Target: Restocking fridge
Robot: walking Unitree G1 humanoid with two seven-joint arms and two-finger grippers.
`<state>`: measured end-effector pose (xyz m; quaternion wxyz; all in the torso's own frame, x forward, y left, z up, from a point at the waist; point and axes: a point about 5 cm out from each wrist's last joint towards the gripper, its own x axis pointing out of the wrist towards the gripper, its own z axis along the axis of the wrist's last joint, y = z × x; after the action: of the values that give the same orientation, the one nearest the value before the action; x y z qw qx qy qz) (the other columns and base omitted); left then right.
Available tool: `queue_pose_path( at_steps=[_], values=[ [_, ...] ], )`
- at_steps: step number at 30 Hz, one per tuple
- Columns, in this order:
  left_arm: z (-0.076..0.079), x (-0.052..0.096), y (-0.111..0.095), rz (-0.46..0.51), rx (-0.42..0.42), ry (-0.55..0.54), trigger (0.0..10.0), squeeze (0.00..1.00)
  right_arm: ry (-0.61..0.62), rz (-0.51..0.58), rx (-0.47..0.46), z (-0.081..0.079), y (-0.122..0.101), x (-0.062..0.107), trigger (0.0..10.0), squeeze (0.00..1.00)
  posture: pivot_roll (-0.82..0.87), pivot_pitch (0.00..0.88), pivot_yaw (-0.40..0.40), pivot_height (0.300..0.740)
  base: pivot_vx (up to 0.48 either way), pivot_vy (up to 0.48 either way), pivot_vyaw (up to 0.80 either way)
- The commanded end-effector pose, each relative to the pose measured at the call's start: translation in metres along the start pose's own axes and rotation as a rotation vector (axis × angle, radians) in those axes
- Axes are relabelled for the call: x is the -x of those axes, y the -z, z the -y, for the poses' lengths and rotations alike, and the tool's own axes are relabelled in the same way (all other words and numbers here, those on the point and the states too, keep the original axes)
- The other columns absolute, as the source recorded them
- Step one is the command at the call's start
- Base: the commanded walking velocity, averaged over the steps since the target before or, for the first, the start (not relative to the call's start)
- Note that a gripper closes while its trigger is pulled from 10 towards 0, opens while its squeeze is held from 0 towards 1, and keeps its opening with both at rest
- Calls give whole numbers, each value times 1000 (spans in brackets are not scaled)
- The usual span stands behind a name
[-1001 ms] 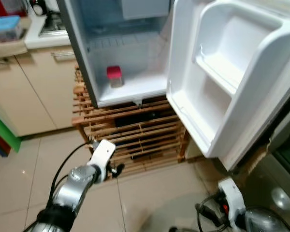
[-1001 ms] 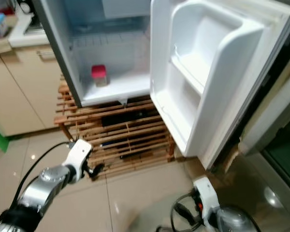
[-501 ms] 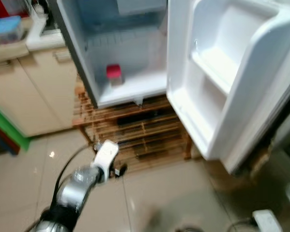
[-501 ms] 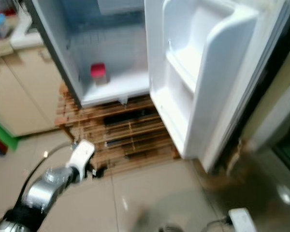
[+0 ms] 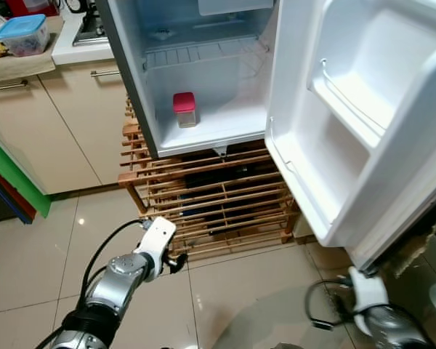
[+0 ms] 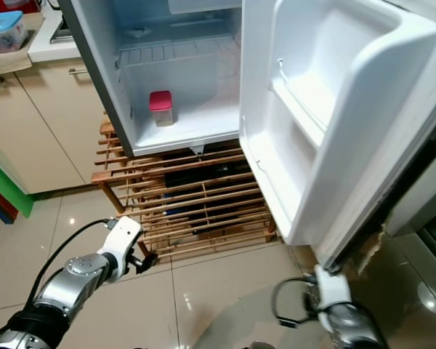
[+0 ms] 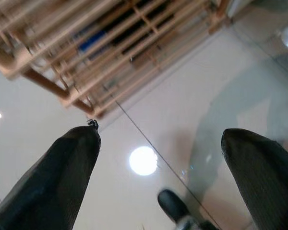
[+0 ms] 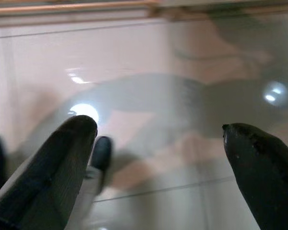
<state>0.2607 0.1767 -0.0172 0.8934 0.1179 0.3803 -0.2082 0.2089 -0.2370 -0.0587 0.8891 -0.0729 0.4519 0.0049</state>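
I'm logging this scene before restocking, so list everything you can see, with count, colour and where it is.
Fridge: one, white inside, door open, standing on the rack.
Fridge door: one, white, swung open to the right.
Jar: one, red lid, on the fridge floor.
Wooden rack: one, brown, under the fridge.
Container: one, blue lid, on the counter at left.
Cabinets: beige, left of the fridge.
Left end effector: black fingers, open, above the floor tiles.
Right end effector: black fingers, open, low over the floor.

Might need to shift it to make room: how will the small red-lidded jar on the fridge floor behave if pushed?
The small red-lidded jar looks squat and upright, so it should probably slide rather than tip. The smooth white fridge floor likely offers little grip. It seems light; its contents cannot be made out.
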Motion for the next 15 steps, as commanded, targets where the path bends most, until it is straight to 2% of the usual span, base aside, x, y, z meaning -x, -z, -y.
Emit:
queue_pose_path(
  at_steps=[1,2,3,4,5,6,7,8,9,11,15],
  values=[
    [-6,2,18,-64,6,-11,10000,0,-61,211,49,-10,-56,0,10000,0,-138,0,49,740,0,0,0],
    [-7,3,33,-112,20,-12,10000,0,-115,313,78,-7,-82,8,10000,0,-139,0,49,740,0,0,0],
    [-7,3,33,-112,20,-12,10000,0,-115,313,78,-7,-82,8,10000,0,-139,0,49,740,0,0,0],
    [-8,4,40,-135,22,-15,10000,0,-168,374,90,-13,-100,16,10000,0,-136,0,50,740,0,0,0],
    [-9,6,48,-159,28,-20,10000,0,-241,449,106,-26,-121,27,10000,0,-134,0,51,740,0,0,0],
    [-9,6,48,-159,28,-20,10000,0,-241,449,106,-26,-121,27,10000,0,-134,0,51,740,0,0,0],
    [-10,9,64,-206,47,-45,10000,0,-466,622,140,-71,-166,59,10000,0,-122,0,48,740,0,0,0],
    [-10,9,64,-206,47,-45,10000,0,-466,622,140,-71,-166,59,10000,0,-122,0,48,740,0,0,0],
    [-10,10,69,-224,55,-59,10000,0,-577,685,154,-92,-181,76,10000,0,-117,0,48,740,0,0,0],
    [-9,10,74,-237,60,-71,10000,0,-682,732,177,-109,-191,91,10000,0,-105,0,41,740,0,0,0],
    [-7,8,74,-221,72,-74,10000,0,-672,706,193,-101,-188,91,10000,0,-94,0,32,740,0,0,0]
  ],
)
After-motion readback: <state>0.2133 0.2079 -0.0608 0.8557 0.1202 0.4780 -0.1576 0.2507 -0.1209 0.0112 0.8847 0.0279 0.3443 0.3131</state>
